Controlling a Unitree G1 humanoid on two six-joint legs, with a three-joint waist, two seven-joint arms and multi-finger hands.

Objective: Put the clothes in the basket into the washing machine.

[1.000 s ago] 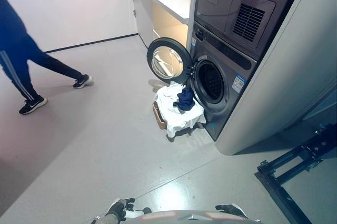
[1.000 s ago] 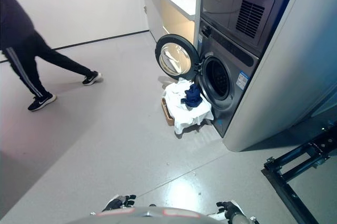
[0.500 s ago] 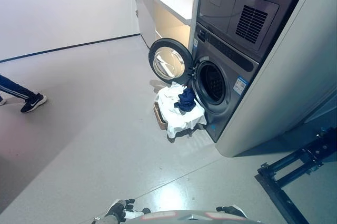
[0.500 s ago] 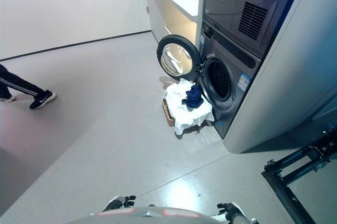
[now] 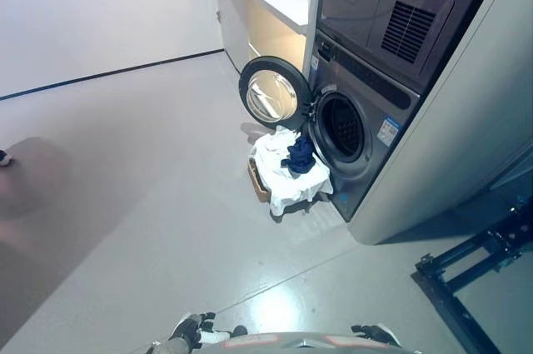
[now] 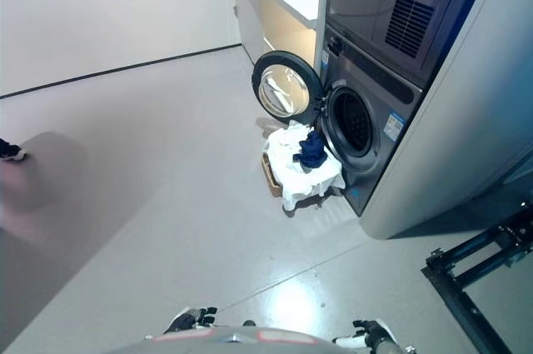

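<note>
Walk up square to the basket (image 5: 256, 183) beside the open washing machine (image 5: 346, 133); both hands (left hand (image 5: 190, 330), right hand (image 5: 373, 334)) hang empty, fingers loosely curled.

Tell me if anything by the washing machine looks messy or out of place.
The white cloth spills over the rim of the basket and hangs down its front and sides, hiding most of it. A dark blue garment sits bunched on top. The washing machine door is swung open, which suits loading. Nothing looks damaged.
</note>
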